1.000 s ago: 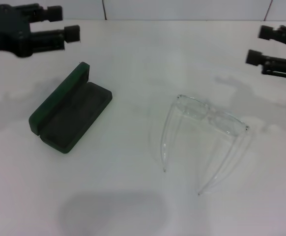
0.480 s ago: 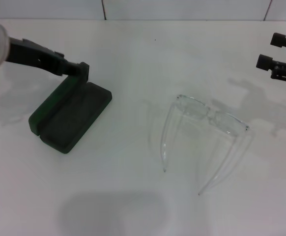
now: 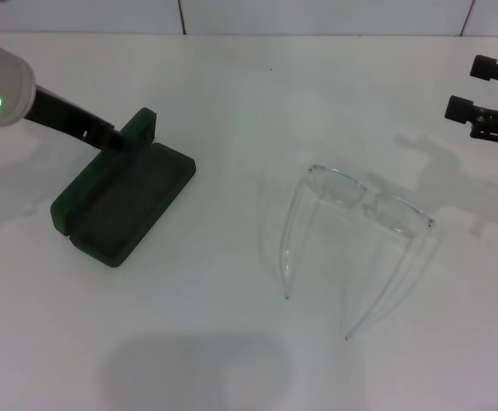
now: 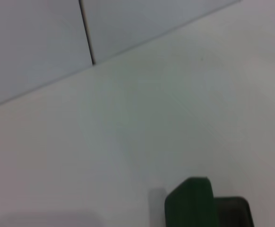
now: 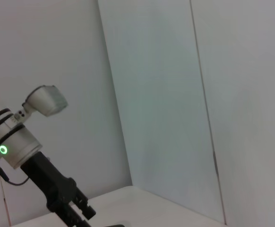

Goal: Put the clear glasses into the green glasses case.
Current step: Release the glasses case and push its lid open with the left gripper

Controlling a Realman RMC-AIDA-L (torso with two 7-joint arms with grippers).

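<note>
both pincers differ: left pincer (image 3: pixel 116 141) unclear at green glasses case (image 3: pixel 125 201), right pincer (image 3: pixel 471 86) parted.

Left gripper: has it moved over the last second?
Yes. The left gripper has come down from the table's far-left corner to the raised lid of the green glasses case, which stayed put.

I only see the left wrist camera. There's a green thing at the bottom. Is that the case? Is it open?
Observer: Yes. The case is open, with its lid standing up.
Operator: Where are the glasses?
Observer: The glasses sit to the robot's right of the case, apart from it, arms unfolded.
Operator: Is a claw near them?
Observer: No. The right claw is open at the far right edge, and the left claw is at the case's lid.
</note>
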